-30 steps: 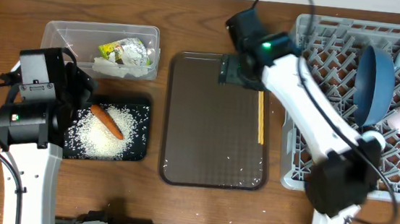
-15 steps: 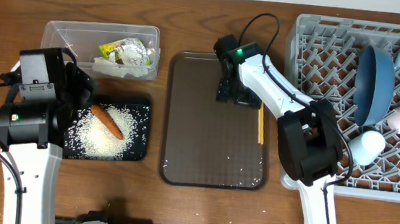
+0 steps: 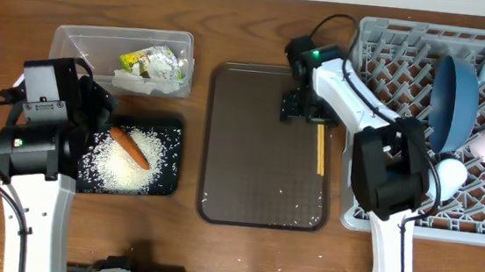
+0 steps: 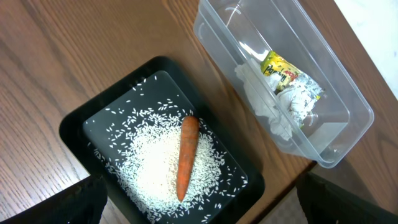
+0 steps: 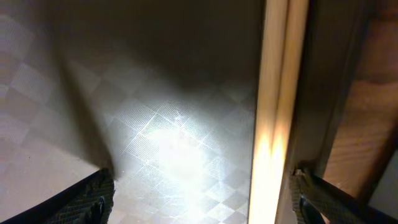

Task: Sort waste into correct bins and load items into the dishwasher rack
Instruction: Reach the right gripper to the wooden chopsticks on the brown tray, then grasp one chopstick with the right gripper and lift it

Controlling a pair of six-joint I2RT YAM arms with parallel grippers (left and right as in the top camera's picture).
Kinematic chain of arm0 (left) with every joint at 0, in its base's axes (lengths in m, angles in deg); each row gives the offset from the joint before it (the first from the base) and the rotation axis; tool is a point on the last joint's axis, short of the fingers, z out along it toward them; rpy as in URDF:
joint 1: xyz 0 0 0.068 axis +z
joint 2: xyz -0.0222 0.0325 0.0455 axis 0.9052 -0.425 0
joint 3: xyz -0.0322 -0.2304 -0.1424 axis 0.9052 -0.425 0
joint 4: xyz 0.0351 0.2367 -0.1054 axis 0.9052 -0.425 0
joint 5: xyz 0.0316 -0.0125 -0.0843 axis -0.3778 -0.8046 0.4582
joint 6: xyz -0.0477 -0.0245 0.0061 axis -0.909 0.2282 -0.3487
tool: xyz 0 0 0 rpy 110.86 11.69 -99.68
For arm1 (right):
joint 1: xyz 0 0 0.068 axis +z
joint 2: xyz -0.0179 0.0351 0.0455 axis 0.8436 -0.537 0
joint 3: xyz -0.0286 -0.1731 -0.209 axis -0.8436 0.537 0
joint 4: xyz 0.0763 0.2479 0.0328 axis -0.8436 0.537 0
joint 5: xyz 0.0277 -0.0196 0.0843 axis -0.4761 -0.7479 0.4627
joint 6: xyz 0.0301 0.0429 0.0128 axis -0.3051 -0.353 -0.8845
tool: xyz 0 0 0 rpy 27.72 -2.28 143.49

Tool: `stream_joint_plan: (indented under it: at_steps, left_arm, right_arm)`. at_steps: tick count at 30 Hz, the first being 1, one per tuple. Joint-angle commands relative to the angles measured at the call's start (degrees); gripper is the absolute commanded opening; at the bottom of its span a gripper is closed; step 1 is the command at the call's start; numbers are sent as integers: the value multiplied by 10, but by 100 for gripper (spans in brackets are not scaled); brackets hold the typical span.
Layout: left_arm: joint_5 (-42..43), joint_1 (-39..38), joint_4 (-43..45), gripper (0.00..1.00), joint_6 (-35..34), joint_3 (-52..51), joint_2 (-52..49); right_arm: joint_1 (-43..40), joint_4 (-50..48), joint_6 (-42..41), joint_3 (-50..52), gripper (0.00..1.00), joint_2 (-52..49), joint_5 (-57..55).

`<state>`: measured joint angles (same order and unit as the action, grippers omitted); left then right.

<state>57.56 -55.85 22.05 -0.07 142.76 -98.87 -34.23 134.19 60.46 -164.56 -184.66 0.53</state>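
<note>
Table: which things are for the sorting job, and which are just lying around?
For the job: chopsticks, carrot, rice, wrapper, tissue, black tray, tub, bowl, rack.
Just lying there: brown tray.

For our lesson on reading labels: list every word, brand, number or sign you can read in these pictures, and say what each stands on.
No text can be read in any view.
wrapper in the clear tub: dark and red print on its yellow face, too small and blurred to read.
black tray and rack: no lettering visible.
</note>
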Motion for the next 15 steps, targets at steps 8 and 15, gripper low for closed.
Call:
stream_joint_plan:
  at_steps: [8, 15]
  left_arm:
    - [-1, 4, -2, 99, -1, 1, 0]
    - [-1, 4, -2, 99, -1, 1, 0]
  right_arm:
    - [19, -7, 38, 0, 87, 1, 23]
    - [26, -7, 33, 0, 88, 1, 17]
